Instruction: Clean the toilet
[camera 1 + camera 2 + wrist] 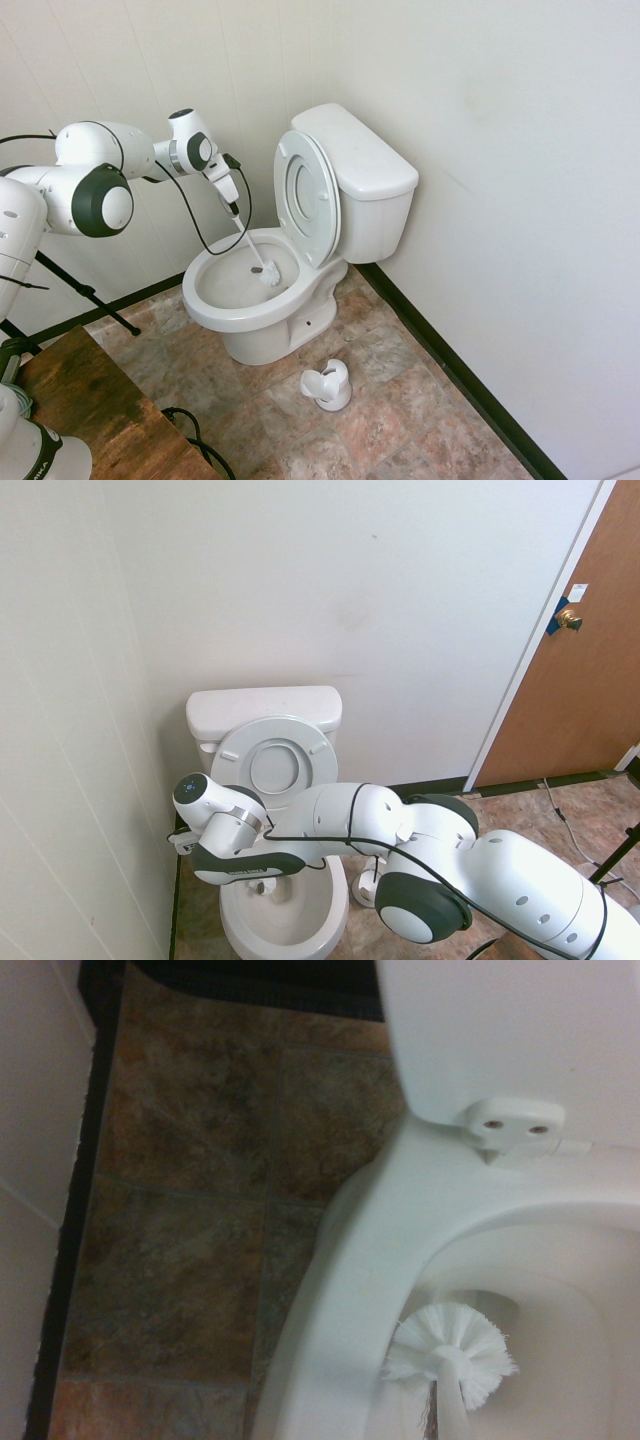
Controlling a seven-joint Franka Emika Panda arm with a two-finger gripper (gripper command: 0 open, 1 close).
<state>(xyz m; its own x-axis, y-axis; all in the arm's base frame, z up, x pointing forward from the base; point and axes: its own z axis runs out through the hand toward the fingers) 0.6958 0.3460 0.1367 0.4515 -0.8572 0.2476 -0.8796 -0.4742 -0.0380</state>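
The gripper (233, 208) hangs above the far-left rim of the toilet (262, 315), pointing steeply down, its fingers clamped on the top of a thin white brush (262, 266). The fingers themselves are small and dark in the first exterior view and hard to separate from the handle; in the second exterior view the arm's own forearm covers them entirely.

From the gripper the handle slants down into the toilet bowl, and the bristle head sits low inside, against the inner wall on the side toward the raised lid. Whether the bristles touch the porcelain cannot be told from the first exterior view; in the wrist view the head (452, 1352) lies right beside the inner edge of the rim, slightly soft in focus, with the handle cut off at the picture's lower edge.

The toilet stands in the corner of the room with its tank against the wall, seat and lid (307, 196) tipped up against the tank. In the second exterior view the arm hides most of the bowl's front half.

On the tiled floor (400, 400) in front of the toilet's pedestal, a little apart from it, stands a small white brush holder (328, 385). A wooden bench (95, 410) is cut off at the lower left of the first exterior view. A brown door (580, 670) stands well to the right of the toilet, partly out of frame.
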